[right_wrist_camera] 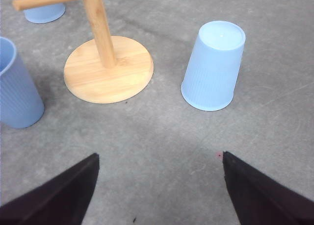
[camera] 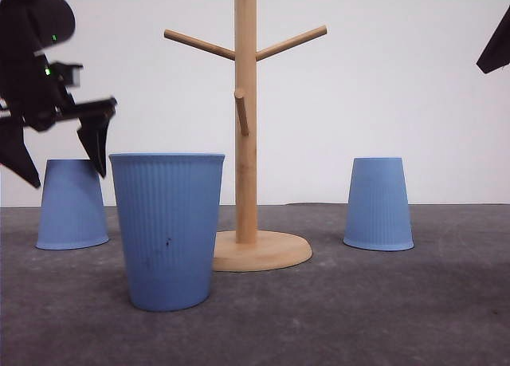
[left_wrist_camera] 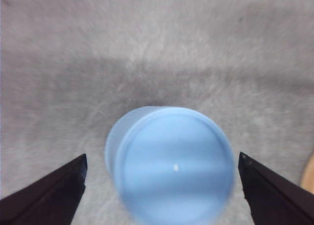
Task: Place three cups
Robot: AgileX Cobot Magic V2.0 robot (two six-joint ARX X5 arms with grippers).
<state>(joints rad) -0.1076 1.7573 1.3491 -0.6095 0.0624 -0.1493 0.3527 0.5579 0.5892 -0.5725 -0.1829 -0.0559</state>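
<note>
So I've got the left gripper [camera: 64, 155] hanging right above the left cup [camera: 72, 205], jaws spread wide and holding nothing. In the left wrist view that cup [left_wrist_camera: 171, 163] sits upside down between the two fingers [left_wrist_camera: 46, 195], flat base facing the camera, clear gaps on both sides.

The near cup [camera: 168, 229] stands upright on the tabletop [camera: 358, 310], just left of the rack [camera: 246, 127] and overlapping its round base in the front view. The right cup [camera: 378, 204] is upside down too, right of the rack and well apart from it.

The right gripper [right_wrist_camera: 159, 186] hovers wide open and empty over bare tabletop, with the right cup [right_wrist_camera: 214, 65] and rack base [right_wrist_camera: 108, 70] ahead of it.
</note>
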